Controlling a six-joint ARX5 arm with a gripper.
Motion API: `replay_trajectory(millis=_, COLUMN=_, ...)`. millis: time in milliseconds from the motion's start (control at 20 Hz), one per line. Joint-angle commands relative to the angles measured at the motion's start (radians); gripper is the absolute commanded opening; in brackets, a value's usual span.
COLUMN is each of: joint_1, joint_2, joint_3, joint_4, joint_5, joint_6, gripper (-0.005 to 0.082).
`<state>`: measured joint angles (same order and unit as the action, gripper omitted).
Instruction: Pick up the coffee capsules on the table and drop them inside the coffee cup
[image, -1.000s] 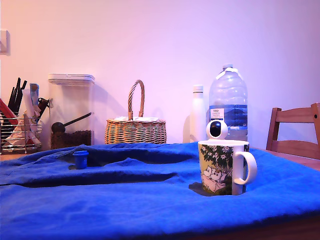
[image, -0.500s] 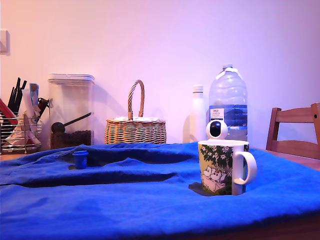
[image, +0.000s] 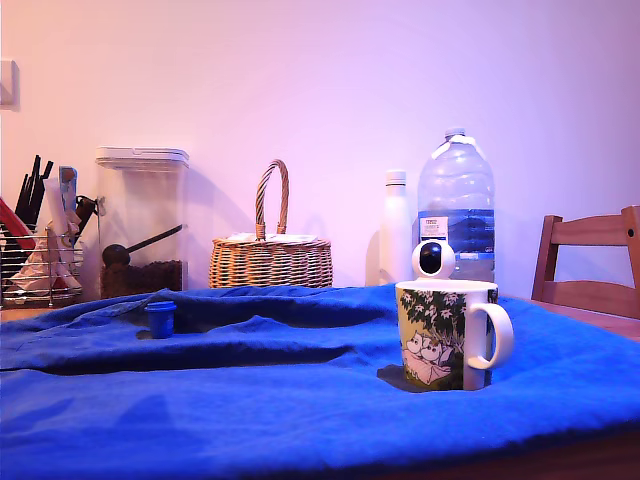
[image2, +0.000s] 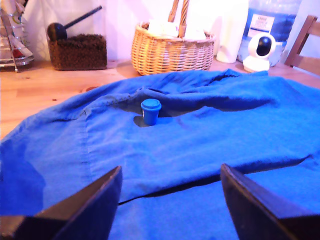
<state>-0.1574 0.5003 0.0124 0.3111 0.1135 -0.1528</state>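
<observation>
Wrinkled bright blue cloth (image: 300, 400) is draping the brown wooden table (image2: 45, 90), whose bare top is showing beyond the cloth's far edge in the wrist view. Nearest the wrist camera, the gripper (image2: 170, 202) is hanging with its two dark fingers (image2: 85, 210) spread wide apart, nothing between them, low over the cloth and not visible in the exterior view.

On the near part of the cloth, toward the exterior view's right, the white ceramic mug with a loop handle and green-yellow cartoon print (image: 445, 335) is standing upright, handle pointing to that view's right. Farther back, in a shadowed fold of the cloth, one small bright blue tapered coffee capsule (image2: 150, 111) is standing upright, well apart from the mug and toward the exterior view's left (image: 160, 318). Only this one capsule is showing.

Behind the mug, a round white camera (image: 434, 260) is sitting near the cloth's far edge. Along the back, against a plain pale wall (image: 330, 80), are standing a wire rack of utensils (image: 40, 260), a clear lidded canister with a dark scoop and dark grounds (image: 142, 225), a woven wicker basket with a hoop handle (image: 270, 255), a slim white bottle (image: 397, 225) and a large clear water jug (image: 457, 205). A wooden chair back (image: 590, 265) is showing at the exterior view's right edge.
</observation>
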Motion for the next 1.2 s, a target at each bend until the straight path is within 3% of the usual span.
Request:
replay_trajectory(millis=0, joint_1=-0.002, joint_2=0.030, joint_3=-0.019, joint_4=0.031, joint_5=0.001, joint_6=0.014, gripper=0.0569)
replay_trajectory(millis=1150, joint_1=-0.002, joint_2=0.770, joint_3=-0.015, joint_4=0.722, joint_5=0.013, joint_6=0.023, gripper=0.0569)
